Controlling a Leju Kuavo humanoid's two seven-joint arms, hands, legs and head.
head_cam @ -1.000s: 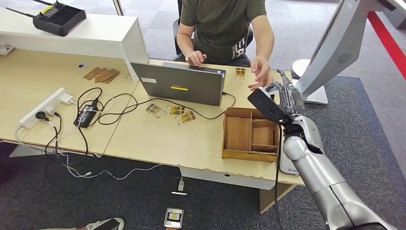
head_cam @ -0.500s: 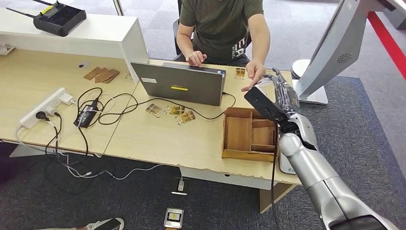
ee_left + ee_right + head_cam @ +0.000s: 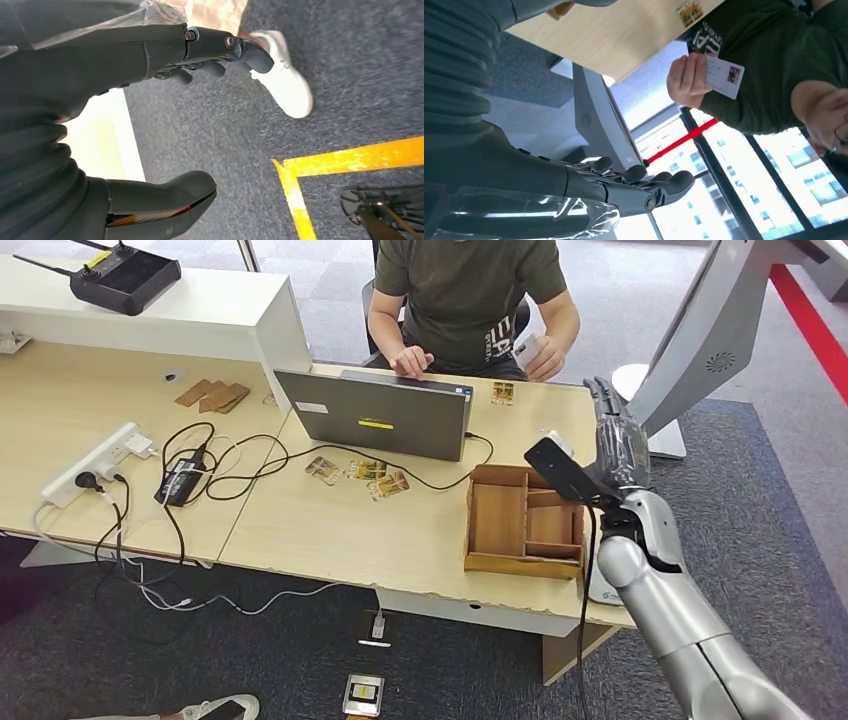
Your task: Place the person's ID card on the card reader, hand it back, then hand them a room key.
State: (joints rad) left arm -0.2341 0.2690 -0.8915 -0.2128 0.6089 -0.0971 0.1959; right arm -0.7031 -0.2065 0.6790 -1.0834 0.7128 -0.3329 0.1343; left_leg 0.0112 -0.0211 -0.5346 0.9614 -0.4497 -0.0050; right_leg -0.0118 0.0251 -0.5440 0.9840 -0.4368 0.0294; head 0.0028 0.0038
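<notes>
Across the desk: person's hand [image 3: 688, 80] holds ID card [image 3: 724, 76], apparently returned | right hand [image 3: 617, 435] empty, fingers extended apart | left hand [image 3: 150, 125] empty, fingers apart | room key handover left.

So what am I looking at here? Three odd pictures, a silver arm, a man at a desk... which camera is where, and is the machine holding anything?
It is a humanoid robot. The wide picture comes from its head, looking down at a pale wooden desk. The silver arm ends in the robot's right hand, raised with fingers apart and holding nothing. The other two pictures come from cameras at its wrists, so they look turned. The left hand hangs over grey carpet, empty too.

On the desk lie a grey laptop, a compartmented wooden box, small printed cards, a white power strip and black cables.

The seated person in the green shirt holds a white photo ID card in their own hand.
</notes>
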